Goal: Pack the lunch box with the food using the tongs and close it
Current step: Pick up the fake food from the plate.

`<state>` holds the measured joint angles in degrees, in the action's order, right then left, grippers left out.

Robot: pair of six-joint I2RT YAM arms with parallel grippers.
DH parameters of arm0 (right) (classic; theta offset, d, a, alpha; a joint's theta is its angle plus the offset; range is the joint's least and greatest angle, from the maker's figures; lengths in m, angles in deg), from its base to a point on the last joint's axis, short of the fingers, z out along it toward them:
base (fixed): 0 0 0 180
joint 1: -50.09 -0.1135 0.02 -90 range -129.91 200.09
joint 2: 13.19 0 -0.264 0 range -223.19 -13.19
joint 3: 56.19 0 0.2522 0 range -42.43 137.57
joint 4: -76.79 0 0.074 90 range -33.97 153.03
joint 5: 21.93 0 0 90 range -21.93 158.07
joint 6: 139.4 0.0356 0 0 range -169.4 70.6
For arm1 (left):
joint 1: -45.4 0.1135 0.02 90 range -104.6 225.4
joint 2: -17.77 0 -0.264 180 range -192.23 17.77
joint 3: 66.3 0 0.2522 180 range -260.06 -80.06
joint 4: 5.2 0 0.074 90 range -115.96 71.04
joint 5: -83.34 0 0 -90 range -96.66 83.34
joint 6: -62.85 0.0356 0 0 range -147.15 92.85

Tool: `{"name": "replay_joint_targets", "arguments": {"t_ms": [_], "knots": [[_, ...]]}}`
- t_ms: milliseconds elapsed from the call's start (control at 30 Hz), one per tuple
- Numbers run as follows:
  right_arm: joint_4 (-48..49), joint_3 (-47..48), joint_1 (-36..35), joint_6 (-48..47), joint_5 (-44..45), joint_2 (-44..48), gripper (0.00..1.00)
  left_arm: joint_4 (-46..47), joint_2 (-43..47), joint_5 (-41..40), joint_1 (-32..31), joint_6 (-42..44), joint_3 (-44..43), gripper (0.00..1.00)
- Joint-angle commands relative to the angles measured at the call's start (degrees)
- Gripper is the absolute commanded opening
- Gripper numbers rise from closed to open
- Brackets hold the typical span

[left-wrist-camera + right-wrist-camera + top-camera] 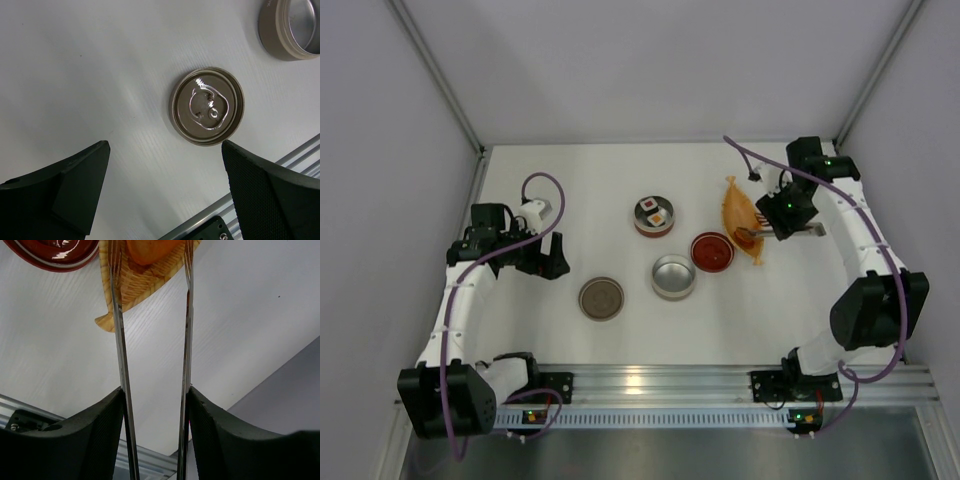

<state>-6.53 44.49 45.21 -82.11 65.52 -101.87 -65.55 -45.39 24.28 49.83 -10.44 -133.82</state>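
Note:
My right gripper [778, 220] [156, 390] is shut on the tongs [119, 330] [750, 235], one finger outside each arm. The tongs' tips stand apart on either side of an orange chunk of food [150, 249] lying in the orange boat-shaped tray [739, 213] [132, 287]. One round lunch box tin [654, 227] holds a white block with a dark and red top and an orange piece [654, 211]. An empty silver tin [674, 276] [292, 27] and a flat round lid [601, 298] [207, 106] lie nearer me. My left gripper [548, 258] [165, 147] is open above the table, left of the lid.
A red round lid [712, 251] [55, 250] sits just left of the tray's near tip. White walls close in the table on three sides. An aluminium rail [650, 385] runs along the near edge by the arm bases.

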Motion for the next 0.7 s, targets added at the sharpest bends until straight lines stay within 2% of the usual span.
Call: {"name": "replay_joint_targets", "arguments": {"t_ms": [0,667], "knots": [[0.05,2.56,-2.14,-4.64,2.28,0.97,0.51,1.06,0.23,0.79,0.23,1.05,-0.03,0.98],[-3.92,8.27,-4.34,-10.09,2.11,-7.11,0.51,0.97,0.31,0.44,0.23,0.96,0.23,0.98]]}}
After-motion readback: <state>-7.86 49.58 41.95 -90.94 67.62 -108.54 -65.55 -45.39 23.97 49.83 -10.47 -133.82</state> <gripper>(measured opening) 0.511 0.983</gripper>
